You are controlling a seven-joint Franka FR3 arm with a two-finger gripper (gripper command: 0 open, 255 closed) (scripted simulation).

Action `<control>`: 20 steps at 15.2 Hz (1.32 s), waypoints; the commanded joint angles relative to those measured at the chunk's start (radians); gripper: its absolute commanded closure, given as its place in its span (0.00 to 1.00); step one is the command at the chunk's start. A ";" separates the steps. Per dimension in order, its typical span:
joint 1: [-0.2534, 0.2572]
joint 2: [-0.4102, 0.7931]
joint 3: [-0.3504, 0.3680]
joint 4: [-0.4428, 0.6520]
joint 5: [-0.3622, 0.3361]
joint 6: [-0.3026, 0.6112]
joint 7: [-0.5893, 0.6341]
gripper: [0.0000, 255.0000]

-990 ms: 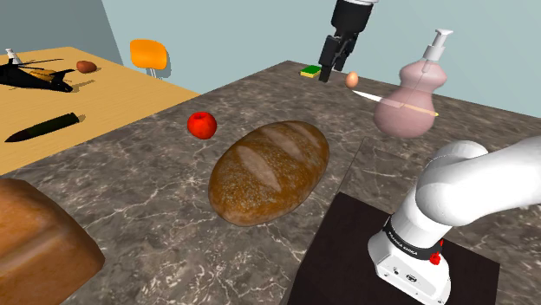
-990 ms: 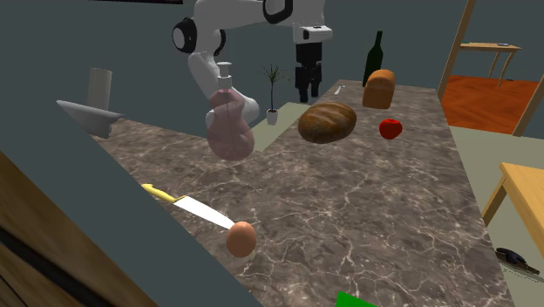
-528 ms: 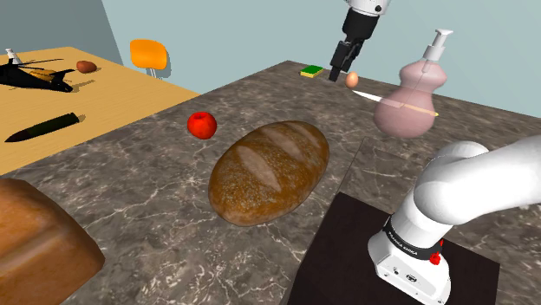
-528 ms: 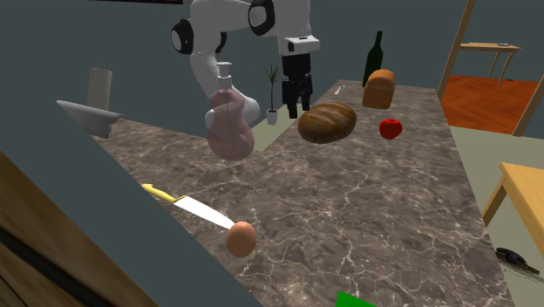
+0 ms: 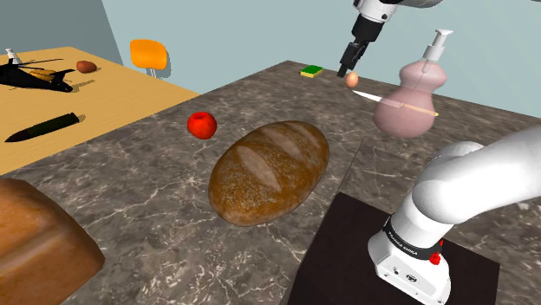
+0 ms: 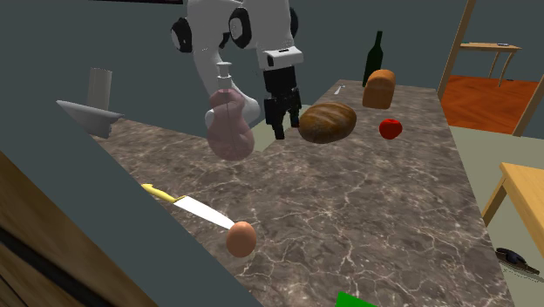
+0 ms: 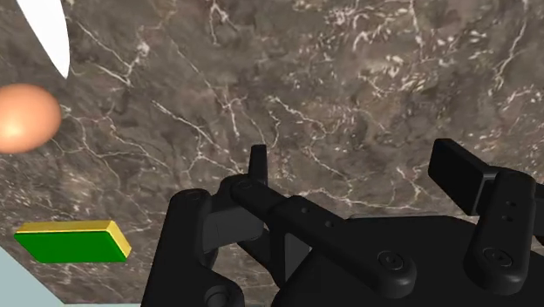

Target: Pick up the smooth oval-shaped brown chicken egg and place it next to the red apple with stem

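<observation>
While gripper point(image 7: 356, 161) hovers, jaws apart and empty, egg point(image 7: 26, 118) lies below, outside gap, beyond one jaw; sideways shift needed before descent.

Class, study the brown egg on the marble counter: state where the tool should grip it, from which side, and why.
Probably from straight above, the tool closing across the rounded middle of the egg: it lies bare on the counter, smooth, with no handle. Avoid the knife tip beside it.
</observation>
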 commanded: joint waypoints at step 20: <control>0.023 0.740 -0.540 0.515 0.545 0.104 -0.750 0.00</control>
